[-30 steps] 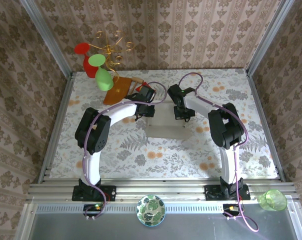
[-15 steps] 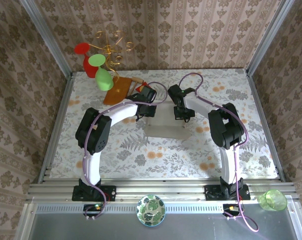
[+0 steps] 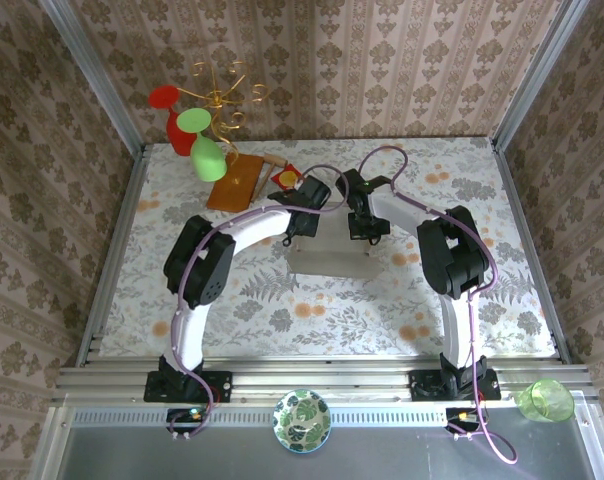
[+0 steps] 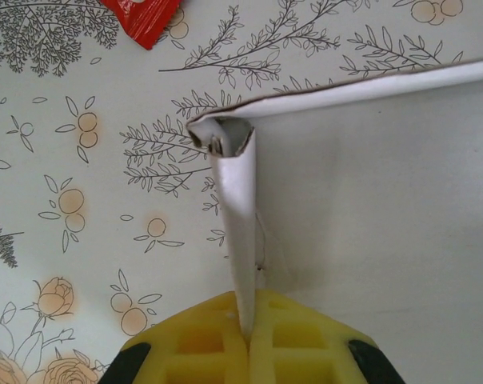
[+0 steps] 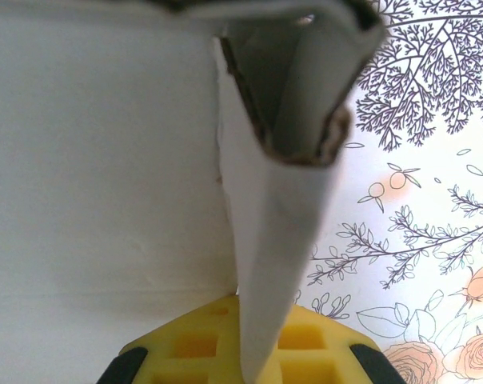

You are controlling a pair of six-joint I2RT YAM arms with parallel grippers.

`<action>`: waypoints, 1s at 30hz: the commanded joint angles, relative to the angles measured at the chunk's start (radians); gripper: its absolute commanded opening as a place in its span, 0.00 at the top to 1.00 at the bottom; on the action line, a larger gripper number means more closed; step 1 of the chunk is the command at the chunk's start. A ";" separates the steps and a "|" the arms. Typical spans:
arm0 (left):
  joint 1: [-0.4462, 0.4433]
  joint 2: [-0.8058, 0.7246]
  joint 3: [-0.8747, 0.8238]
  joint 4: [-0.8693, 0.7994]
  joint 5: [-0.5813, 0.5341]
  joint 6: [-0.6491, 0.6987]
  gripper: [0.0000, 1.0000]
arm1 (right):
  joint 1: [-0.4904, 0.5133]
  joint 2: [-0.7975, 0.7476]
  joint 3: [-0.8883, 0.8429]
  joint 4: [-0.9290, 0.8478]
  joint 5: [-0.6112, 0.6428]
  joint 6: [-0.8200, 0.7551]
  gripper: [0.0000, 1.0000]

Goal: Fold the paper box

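Lying flat near the middle of the floral-printed desk [image 3: 232, 300], between the two arms: a plain off-white thin cardboard paper box [image 3: 330, 262], long axis running left to right across the top view.

Clamped at both short ends. Yellow left fingers [image 4: 195, 342] closed narrow on the raised left side wall [image 4: 240, 216], card edge squeezed between the pads. Yellow right fingers [image 5: 189, 346] likewise closed narrow on the raised right side wall [image 5: 277, 240]. No gap to see beyond the thickness of the card.

From either wrist, wall standing upright and running straight away from the pads to a far corner, ending there in a doubled-over, rolled lip with brown raw edges showing. Base panel flat on the desk, to the right of the left wall and to the left of the right wall, so inward of both grips. Neither arm nearer than the other: one wall each, facing across the base.

Judged from this: coming move likely hinges on both walls turning about the base creases, inward over the panel.

Surface matt, smooth, faintly creased at the wall's foot. Red flat packet [image 4: 141, 18] on the desk, just beyond the far left corner, apart from the card.
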 commanded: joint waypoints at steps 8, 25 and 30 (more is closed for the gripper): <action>0.050 -0.045 -0.091 0.081 0.164 -0.039 0.79 | -0.005 0.000 -0.013 -0.038 -0.006 0.017 1.00; -0.012 0.023 0.016 -0.153 -0.209 -0.023 1.00 | -0.004 -0.027 -0.033 -0.024 0.018 0.035 1.00; -0.028 0.041 0.014 -0.171 -0.265 -0.064 1.00 | 0.005 -0.041 -0.050 -0.013 0.026 0.052 1.00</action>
